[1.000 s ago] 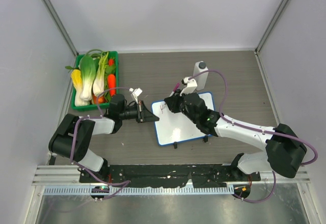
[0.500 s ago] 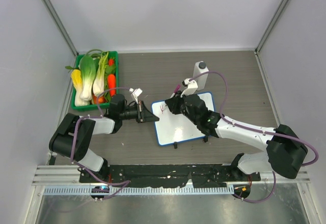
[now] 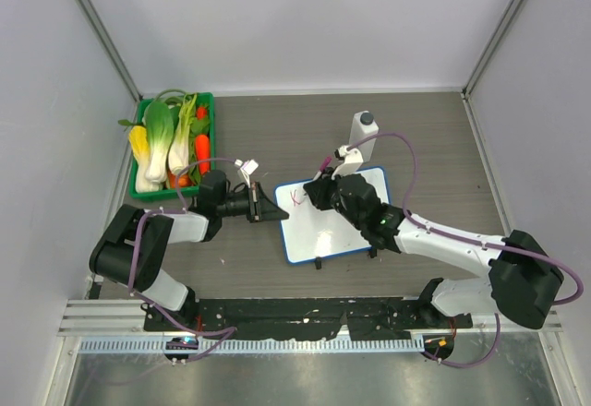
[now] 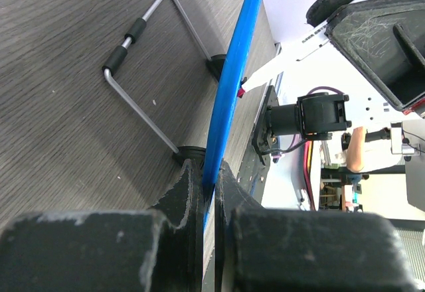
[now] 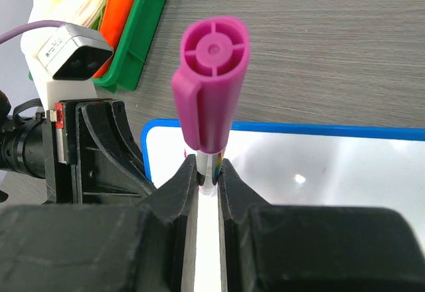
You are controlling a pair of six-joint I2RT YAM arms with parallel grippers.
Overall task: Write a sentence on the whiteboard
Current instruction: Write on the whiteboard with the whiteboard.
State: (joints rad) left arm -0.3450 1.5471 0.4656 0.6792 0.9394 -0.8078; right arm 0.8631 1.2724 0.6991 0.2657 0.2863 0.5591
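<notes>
Comparing with a second ago, we see the right gripper [image 3: 320, 191] has crept slightly rightward over the upper left corner of the whiteboard [image 3: 343, 232], which lies at frame centre. Its jaws are pinched tight on the pink-capped marker [image 5: 210, 86]. The sentence [image 3: 297, 198] is only a few red strokes, so we judge writing has barely begun. Our left gripper [image 3: 269, 210] stays clamped on the board's blue left rim. The dark wood-grain table [image 3: 277, 129] carries a green vegetable tray [image 3: 211, 122] upper left and a white bottle [image 3: 363, 138]; plain grey walls enclose it.
</notes>
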